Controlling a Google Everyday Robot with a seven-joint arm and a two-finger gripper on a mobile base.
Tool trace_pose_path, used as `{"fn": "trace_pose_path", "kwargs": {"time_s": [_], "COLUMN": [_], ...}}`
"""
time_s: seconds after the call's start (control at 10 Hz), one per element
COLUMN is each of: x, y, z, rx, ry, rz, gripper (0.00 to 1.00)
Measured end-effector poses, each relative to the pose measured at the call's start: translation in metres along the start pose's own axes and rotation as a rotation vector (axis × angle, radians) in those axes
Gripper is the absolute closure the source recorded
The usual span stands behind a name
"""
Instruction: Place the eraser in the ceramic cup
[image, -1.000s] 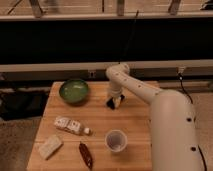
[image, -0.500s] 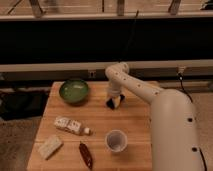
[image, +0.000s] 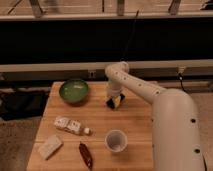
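Wooden table (image: 100, 117) stands before a dark railed wall, with grey floor to either side. Robot arm (image: 150, 95) — white and bulky — reaches in from the right. Its gripper (image: 115, 102) is low over the table's far centre, just right of the green bowl (image: 74, 91). Whether the gripper is clenched or released cannot be told. Its tip reads as one dark mass with a yellow spot, and the eraser cannot be made out apart from it. Ceramic cup (image: 115, 140) stands upright near the front edge, well apart from the gripper — almost straight toward the camera from it. Left of the cup lie a labelled bottle (image: 70, 125), a beige sponge block (image: 50, 147) and a dark red pod (image: 86, 155).
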Motion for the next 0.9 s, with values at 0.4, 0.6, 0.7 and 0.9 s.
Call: {"fn": "trace_pose_path", "kwargs": {"time_s": [0.4,0.6,0.7,0.9], "x": [-0.006,-0.009,-0.011,-0.016], "y": [0.006,0.007,0.008,0.01], "z": [-0.014,-0.021,-0.025,-0.037], "rx": [-0.003,0.0,0.0,-0.001], "ry": [0.011,0.018,0.022,0.033], "rz": [-0.01,-0.016,-0.021,-0.034], "gripper": [1.0,1.0,1.0,1.0]}}
